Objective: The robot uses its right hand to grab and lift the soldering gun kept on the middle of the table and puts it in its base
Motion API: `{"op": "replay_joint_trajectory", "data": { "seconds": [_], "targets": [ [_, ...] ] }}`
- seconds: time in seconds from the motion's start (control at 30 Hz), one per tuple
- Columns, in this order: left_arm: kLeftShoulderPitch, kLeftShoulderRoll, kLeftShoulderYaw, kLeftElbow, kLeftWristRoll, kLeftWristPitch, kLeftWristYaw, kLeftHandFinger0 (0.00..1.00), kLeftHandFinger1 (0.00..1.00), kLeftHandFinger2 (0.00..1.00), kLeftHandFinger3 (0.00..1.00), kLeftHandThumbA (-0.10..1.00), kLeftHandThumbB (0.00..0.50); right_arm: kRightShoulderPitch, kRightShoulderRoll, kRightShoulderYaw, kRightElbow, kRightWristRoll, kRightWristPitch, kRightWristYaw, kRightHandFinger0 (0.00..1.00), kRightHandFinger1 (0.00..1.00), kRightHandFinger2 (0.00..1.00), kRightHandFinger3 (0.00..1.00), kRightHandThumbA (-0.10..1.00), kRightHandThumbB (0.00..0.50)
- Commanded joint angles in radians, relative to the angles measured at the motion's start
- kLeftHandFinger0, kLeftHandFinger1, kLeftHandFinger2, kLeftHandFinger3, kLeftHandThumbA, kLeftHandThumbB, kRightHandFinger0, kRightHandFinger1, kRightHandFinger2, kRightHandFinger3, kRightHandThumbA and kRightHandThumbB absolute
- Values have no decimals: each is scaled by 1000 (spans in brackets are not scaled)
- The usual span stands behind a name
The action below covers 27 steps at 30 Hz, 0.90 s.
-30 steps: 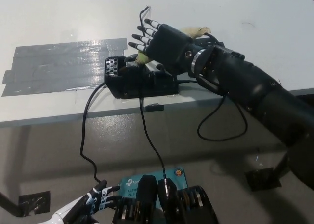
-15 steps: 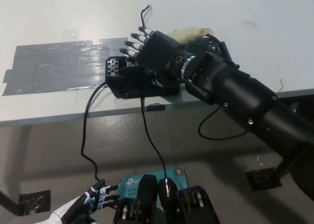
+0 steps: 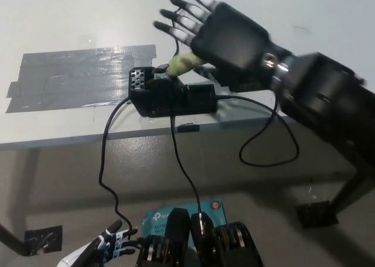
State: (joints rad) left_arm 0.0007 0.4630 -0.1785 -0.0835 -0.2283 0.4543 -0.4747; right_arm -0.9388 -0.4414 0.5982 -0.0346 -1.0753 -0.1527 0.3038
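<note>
The white table (image 3: 70,21) fills the upper half of the view, with a broad patch of grey tape (image 3: 76,76) toward nine o'clock from the centre. The black right hand (image 3: 220,33) sits high at about one o'clock, its arm running off toward three and four o'clock; its fingers are spread apart and hold nothing, and the hand looks raised clear of the table top. Under it, near the table's front edge, stands the black base (image 3: 170,97), a blocky unit with a perforated face at its nine o'clock end. The soldering gun (image 3: 183,63), seen as a yellowish handle, lies tilted against the top of the base at its twelve o'clock side, touching it; whether its tip is fully seated in the holder cannot be told. Black cables (image 3: 105,156) trail from the base down toward six o'clock. The white left hand (image 3: 102,249) rests low at seven o'clock, fingers apart. Judged from this, the placing appears done.
</note>
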Motion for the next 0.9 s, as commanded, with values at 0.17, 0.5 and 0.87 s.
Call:
{"op": "replay_joint_trajectory", "data": {
  "seconds": [0.17, 0.5, 0.87],
  "targets": [
    [25, 18, 28, -28, -15, 1, -13, 1000, 1000, 1000, 1000, 1000, 139, 599, -196, -401, -523, 385, 180, 63, 1000, 1000, 1000, 1000, 516, 447],
    [37, 10, 50, -34, -19, 8, -4, 1000, 1000, 1000, 1000, 1000, 214, 970, -50, -649, -317, 556, 99, -67, 1000, 1000, 1000, 1000, 532, 327],
    [35, 10, 80, -24, -9, 8, 25, 1000, 1000, 1000, 1000, 1000, 166, 1040, 41, -746, -72, 827, 84, 19, 1000, 1000, 1000, 1000, 464, 359]
  ]
}}
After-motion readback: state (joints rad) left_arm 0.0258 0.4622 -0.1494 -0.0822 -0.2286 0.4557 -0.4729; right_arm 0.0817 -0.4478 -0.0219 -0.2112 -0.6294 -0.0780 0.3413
